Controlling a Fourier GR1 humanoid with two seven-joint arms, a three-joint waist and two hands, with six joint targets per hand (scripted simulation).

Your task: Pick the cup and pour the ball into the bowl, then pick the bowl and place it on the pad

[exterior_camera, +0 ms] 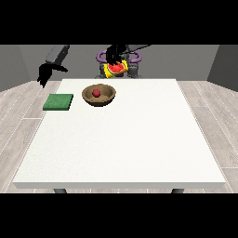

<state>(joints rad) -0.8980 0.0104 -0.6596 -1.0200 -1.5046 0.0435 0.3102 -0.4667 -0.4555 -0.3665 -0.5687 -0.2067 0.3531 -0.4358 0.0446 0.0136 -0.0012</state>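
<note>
A large white table point(116, 139) fills the middle of the view, its top a broad pale surface that narrows toward twelve o'clock. Two dark legs show beneath its near edge at six o'clock. Light grey wooden floor planks point(21, 107) spread at three and nine o'clock. Plain grey walls point(186, 60) close the room along twelve o'clock, under even, soft light.

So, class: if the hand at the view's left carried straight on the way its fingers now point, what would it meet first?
The hand at the view's left hangs pointing down, beyond the table's far left corner. Its line looks free; it probably misses the green pad, though depth is unclear.
</note>
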